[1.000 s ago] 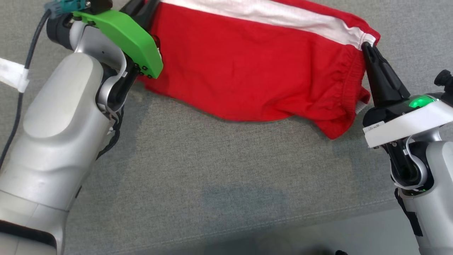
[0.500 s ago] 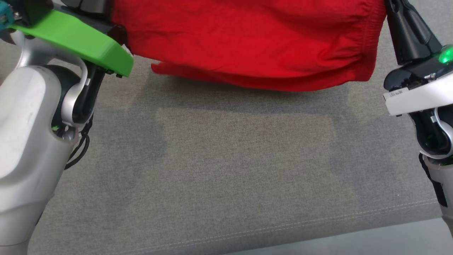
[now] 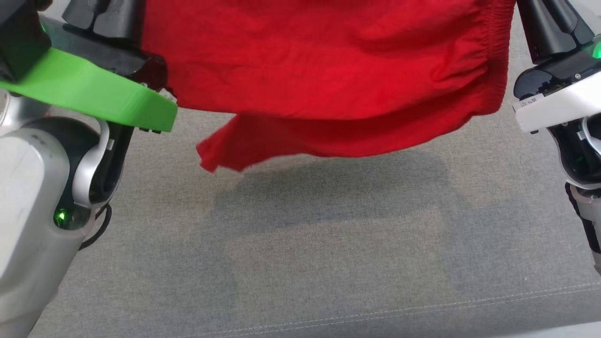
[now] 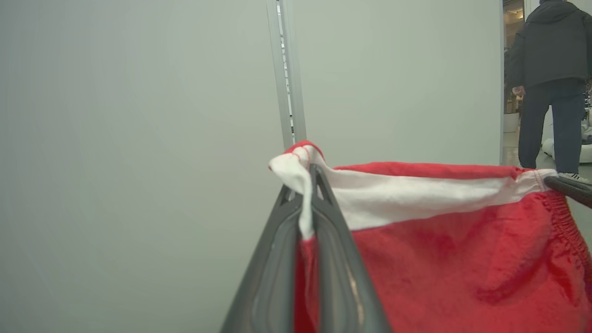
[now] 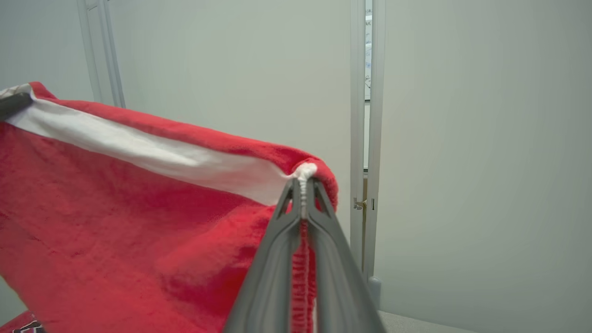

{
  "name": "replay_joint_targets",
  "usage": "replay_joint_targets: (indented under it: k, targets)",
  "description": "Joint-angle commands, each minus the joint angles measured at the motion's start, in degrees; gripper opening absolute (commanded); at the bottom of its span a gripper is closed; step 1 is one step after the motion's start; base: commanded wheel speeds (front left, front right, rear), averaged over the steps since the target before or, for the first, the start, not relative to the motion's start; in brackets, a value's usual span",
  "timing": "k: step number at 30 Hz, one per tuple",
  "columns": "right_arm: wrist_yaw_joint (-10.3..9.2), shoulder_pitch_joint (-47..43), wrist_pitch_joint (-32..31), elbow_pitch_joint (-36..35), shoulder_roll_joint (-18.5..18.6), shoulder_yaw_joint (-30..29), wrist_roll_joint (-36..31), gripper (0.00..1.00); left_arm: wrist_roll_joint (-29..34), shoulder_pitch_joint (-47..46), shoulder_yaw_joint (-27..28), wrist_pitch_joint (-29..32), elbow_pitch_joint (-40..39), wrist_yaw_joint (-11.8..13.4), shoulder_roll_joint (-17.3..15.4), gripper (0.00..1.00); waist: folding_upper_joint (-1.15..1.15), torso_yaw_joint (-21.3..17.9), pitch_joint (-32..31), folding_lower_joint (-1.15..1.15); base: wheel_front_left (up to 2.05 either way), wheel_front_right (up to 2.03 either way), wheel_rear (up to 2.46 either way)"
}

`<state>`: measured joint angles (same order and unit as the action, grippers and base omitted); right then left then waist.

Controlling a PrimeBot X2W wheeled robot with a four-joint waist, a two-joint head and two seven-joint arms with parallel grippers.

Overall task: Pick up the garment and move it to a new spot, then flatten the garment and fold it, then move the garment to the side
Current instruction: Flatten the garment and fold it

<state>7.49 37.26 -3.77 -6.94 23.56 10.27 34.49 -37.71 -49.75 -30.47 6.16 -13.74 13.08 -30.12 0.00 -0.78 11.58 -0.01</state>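
Note:
The garment (image 3: 324,80) is red with a white side stripe and hangs stretched between my two grippers, clear of the grey cushion (image 3: 328,263). A loose red corner (image 3: 216,157) droops at its lower left. In the left wrist view my left gripper (image 4: 309,185) is shut on one white-striped hem corner of the garment (image 4: 453,249). The right wrist view has my right gripper (image 5: 303,185) shut on the opposite gathered corner of the garment (image 5: 115,208). In the head view, the left wrist's green cover (image 3: 89,94) sits at upper left and the right wrist's white housing (image 3: 558,103) at upper right.
The grey cushion has a stitched seam (image 3: 422,307) near its front edge, and the garment's shadow lies on it. Pale wall panels (image 4: 138,138) with a metal strip (image 4: 286,69) stand behind. A person in dark clothes (image 4: 550,69) stands far off.
Both grippers have risen with the garment, which has come off the cushion and now hangs free, its lower edge dropping down. The head view has shifted too.

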Motion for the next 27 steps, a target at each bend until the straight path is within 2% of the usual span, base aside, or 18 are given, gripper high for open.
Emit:
replay_joint_targets:
  k: [1, 7, 15, 22, 27]
  targets:
    - [0.01, 0.9, 0.0, 0.5, 0.2, 0.2, 0.1, 0.00, -0.5, 0.9, 0.0, 0.5, 0.2, 0.2, -0.6, 0.00, 0.00, 0.4, -0.5, 0.01, 0.00, 0.00, 0.00]
    - [0.01, 5.0, 0.1, 6.2, 1.0, 3.4, 0.0, 0.00, -4.6, -1.0, -0.5, 3.7, 5.5, -2.1, 0.9, 0.00, 0.00, 0.3, 0.8, 0.01, 0.00, 0.00, 0.00]
    - [0.00, 20.7, 4.3, 23.2, 0.8, 11.6, 0.1, 0.00, -7.5, -13.3, -0.3, 3.4, 25.7, -7.6, 6.7, 0.00, 0.00, 0.1, 5.6, 0.01, 0.00, 0.00, 0.00]
    - [-0.01, 36.6, 10.5, 43.1, -4.1, 16.9, 1.2, 0.00, -6.3, -26.9, -0.8, 1.1, 47.7, -11.2, 12.5, 0.00, 0.00, -0.2, 8.2, 0.01, 0.00, 0.00, 0.00]
    - [-0.03, 45.5, 15.9, 56.7, -8.8, 16.7, 1.2, 0.00, -5.3, -34.9, -0.2, -4.0, 59.8, -12.1, 15.7, 0.00, 0.00, -0.4, 10.4, 0.01, 0.00, 0.00, 0.00]
